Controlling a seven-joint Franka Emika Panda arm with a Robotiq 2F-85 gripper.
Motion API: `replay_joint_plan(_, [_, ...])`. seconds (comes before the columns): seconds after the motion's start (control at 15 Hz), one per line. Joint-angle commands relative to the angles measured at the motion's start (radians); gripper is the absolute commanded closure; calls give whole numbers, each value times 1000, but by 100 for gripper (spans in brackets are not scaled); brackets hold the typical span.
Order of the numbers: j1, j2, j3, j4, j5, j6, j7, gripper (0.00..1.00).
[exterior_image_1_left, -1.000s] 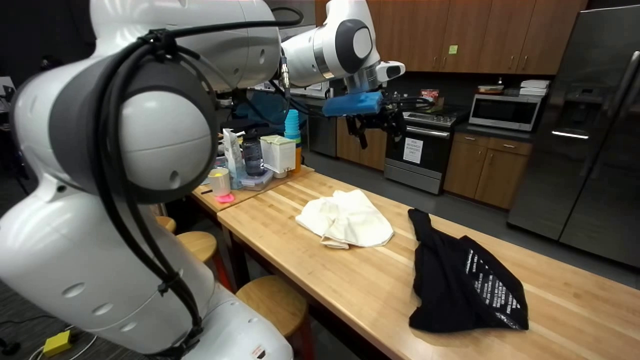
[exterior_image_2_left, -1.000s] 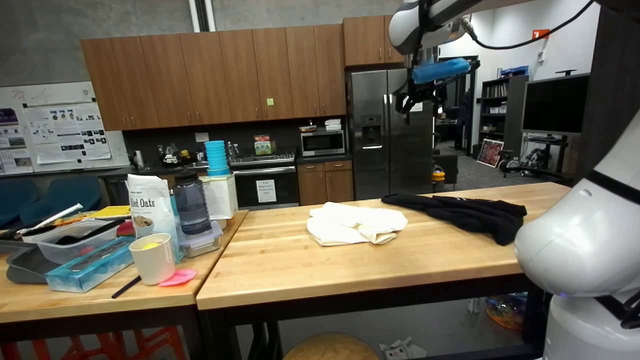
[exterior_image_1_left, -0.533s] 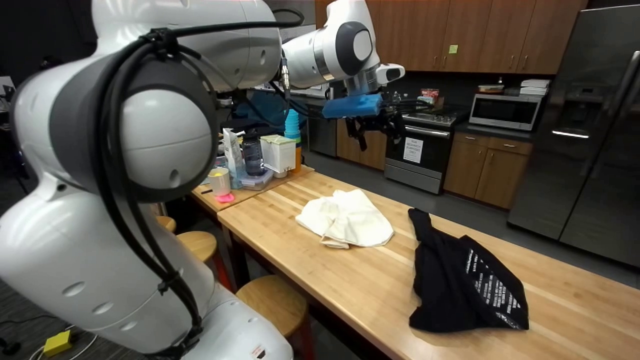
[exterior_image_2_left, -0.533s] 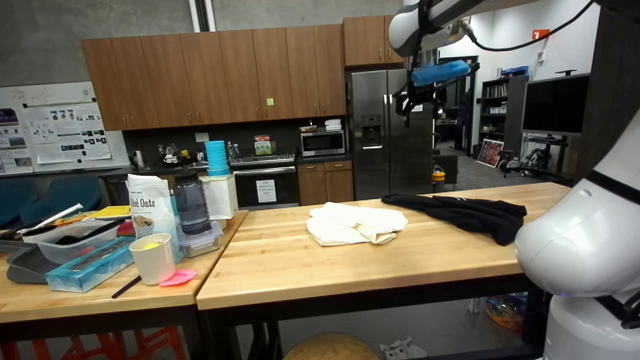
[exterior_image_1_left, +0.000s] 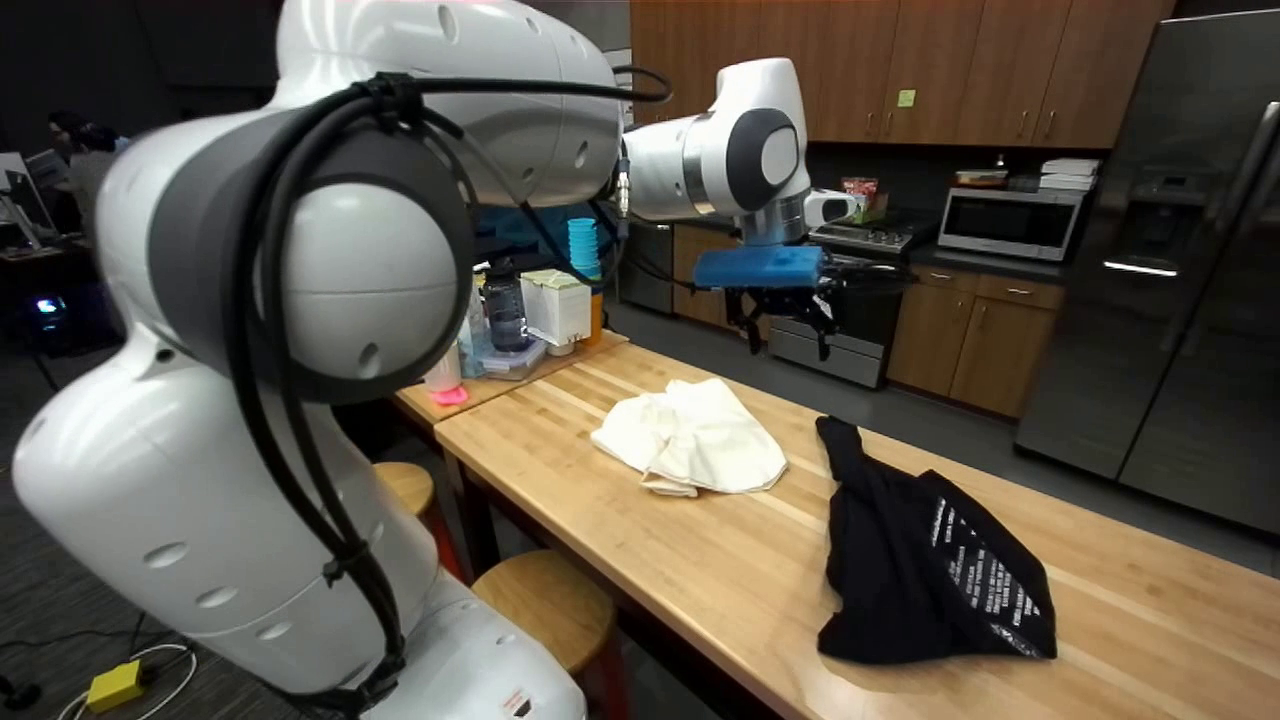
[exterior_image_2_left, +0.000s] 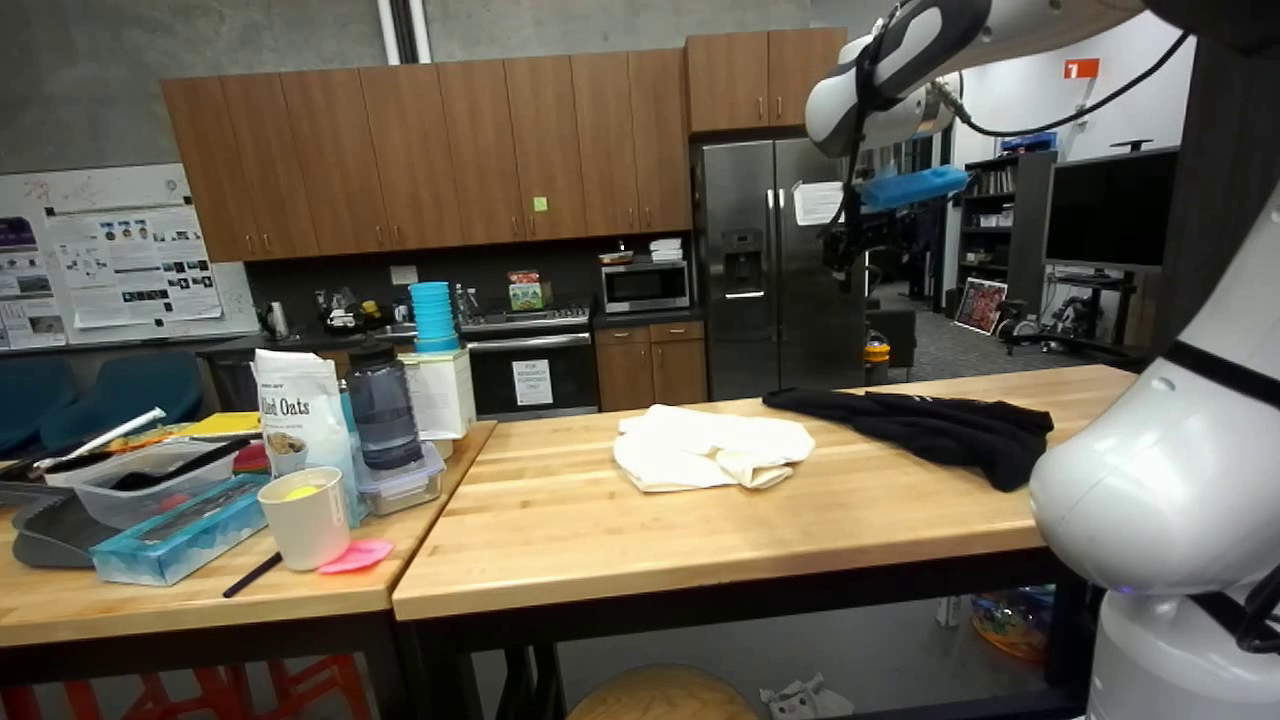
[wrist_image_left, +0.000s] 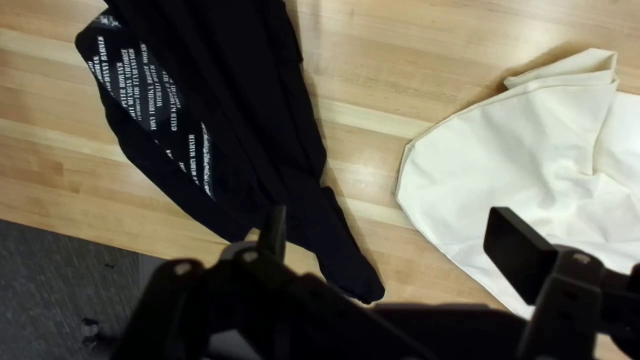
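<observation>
High above the wooden table (exterior_image_2_left: 540, 545), my gripper (exterior_image_1_left: 789, 347) stands open, its fingers wide apart with nothing between them. A blue block (exterior_image_1_left: 757, 267) is fixed beside its wrist mount. Below lies a crumpled cream-white cloth (exterior_image_1_left: 715, 445), flat but bunched in folds. A black garment with white lettering (exterior_image_1_left: 915, 590) is spread nearer the table's other end. In the wrist view, one of the fingers (wrist_image_left: 520, 255) overlaps the white cloth (wrist_image_left: 480, 165), while the opposite one overlaps the black garment (wrist_image_left: 250, 100). Neither cloth is touched.
An adjoining table carries an oats bag (exterior_image_2_left: 300, 410), a dark bottle (exterior_image_2_left: 384, 405), stacked blue cups (exterior_image_2_left: 432, 315), a white mug (exterior_image_2_left: 305, 520) and a tissue box (exterior_image_2_left: 180, 530). Wooden stools (exterior_image_1_left: 548, 608) stand along the table's edge. Behind are a stove, microwave (exterior_image_1_left: 1010, 230) and fridge (exterior_image_1_left: 1150, 260).
Over the last half second the arm and gripper have shifted to the right and lower in both exterior views. The jaws stay open, and both cloths lie as before.
</observation>
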Motion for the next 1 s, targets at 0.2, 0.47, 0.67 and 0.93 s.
replay_joint_plan(0.2, [38, 187, 8, 232, 32, -71, -118, 0])
replay_joint_plan(0.47, [60, 308, 51, 439, 1, -158, -117, 0])
replay_joint_plan(0.67, [68, 292, 65, 411, -3, -137, -109, 0])
replay_joint_plan(0.93, [68, 344, 67, 476, -7, -158, -111, 0])
